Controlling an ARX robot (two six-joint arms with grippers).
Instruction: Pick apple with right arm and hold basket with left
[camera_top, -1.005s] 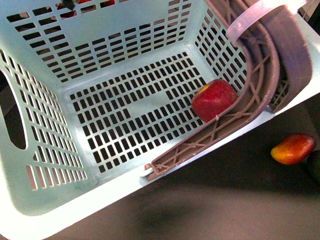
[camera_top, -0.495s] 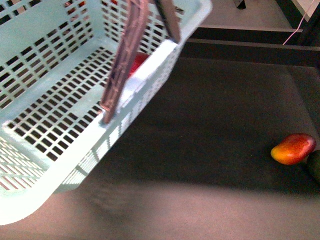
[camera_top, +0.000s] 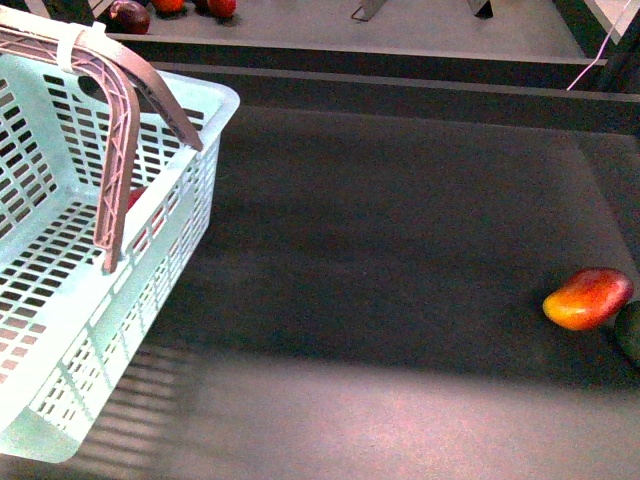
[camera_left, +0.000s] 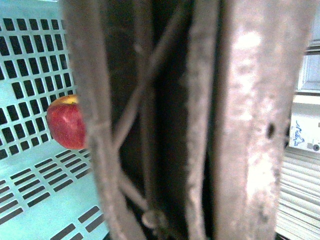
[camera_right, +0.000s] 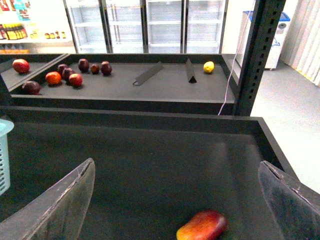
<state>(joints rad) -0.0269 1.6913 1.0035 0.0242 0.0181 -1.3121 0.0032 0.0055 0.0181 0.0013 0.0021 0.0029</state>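
Note:
The mint basket (camera_top: 70, 330) hangs at the left of the front view, tilted, with its brown handle (camera_top: 118, 160) raised. The red apple (camera_left: 66, 122) lies on the basket's slotted floor in the left wrist view; in the front view only a red sliver (camera_top: 136, 196) shows behind the wall. My left gripper is shut on the handle (camera_left: 250, 125), which fills its view and hides the fingers. My right gripper (camera_right: 177, 200) is open and empty above the dark table, far from the basket, whose rim (camera_right: 4, 150) shows at the edge.
An orange-red mango (camera_top: 588, 298) lies at the table's right edge beside a dark green fruit (camera_top: 630, 332); the mango also shows below my right gripper (camera_right: 201, 226). A raised back shelf (camera_right: 165, 92) holds several fruits (camera_right: 52, 77) and a lemon (camera_right: 208, 66).
The basket has swung from filling the front view over to the left, and its inside has turned away. The mango has not moved.

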